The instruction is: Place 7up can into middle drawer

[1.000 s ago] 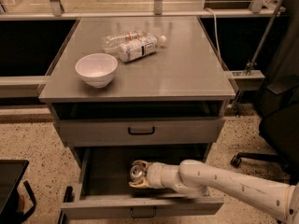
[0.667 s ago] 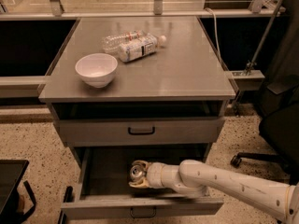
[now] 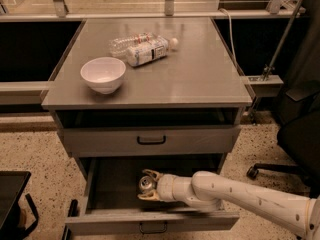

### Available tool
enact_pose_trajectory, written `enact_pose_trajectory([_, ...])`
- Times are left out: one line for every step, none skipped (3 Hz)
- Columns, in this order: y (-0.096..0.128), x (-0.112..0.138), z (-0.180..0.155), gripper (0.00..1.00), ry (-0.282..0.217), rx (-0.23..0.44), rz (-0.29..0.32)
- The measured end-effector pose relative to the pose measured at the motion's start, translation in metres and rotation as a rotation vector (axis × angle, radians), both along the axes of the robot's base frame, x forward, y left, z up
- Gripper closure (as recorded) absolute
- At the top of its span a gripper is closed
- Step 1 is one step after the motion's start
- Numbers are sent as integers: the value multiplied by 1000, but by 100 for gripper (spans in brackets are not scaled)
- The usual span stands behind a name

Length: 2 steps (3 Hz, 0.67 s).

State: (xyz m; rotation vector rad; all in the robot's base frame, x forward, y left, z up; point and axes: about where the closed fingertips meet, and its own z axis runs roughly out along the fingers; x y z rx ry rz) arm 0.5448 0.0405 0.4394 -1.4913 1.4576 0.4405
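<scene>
We see the gripper (image 3: 146, 185) down inside the middle drawer (image 3: 110, 223), which is pulled open at the 6 o'clock edge of the view. The jaws stand on either side of the 7up can (image 3: 146, 183), one tan finger above it and one below, opening around it. The can's shiny silver top faces out towards 9 o'clock. It sits over the middle of the drawer's dark floor, a little towards the drawer's 12 o'clock side.

The white arm (image 3: 250, 199) comes in from about 4 o'clock, crosses the drawer's right side and ends at the can. The drawer's small black loop handle (image 3: 152, 228) shows on its grey front, at 6 o'clock from the can.

Directly above, at 12 o'clock from the can, is the upper drawer front (image 3: 200, 141), closed, with a black handle of its own.

On the grey counter (image 3: 200, 74) a white bowl (image 3: 103, 74) stands upright towards 9 o'clock. Two clear plastic bottles (image 3: 145, 49) lie on their sides together at about 1 o'clock from the bowl, just beside it but not touching. A dark office chair (image 3: 295, 134) stands at 3 o'clock, apart from the cabinet.
</scene>
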Motion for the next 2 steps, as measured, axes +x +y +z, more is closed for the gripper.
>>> enact_pose_trajectory([0,0,0,0,0,0,0])
enact_pose_trajectory([0,0,0,0,0,0,0])
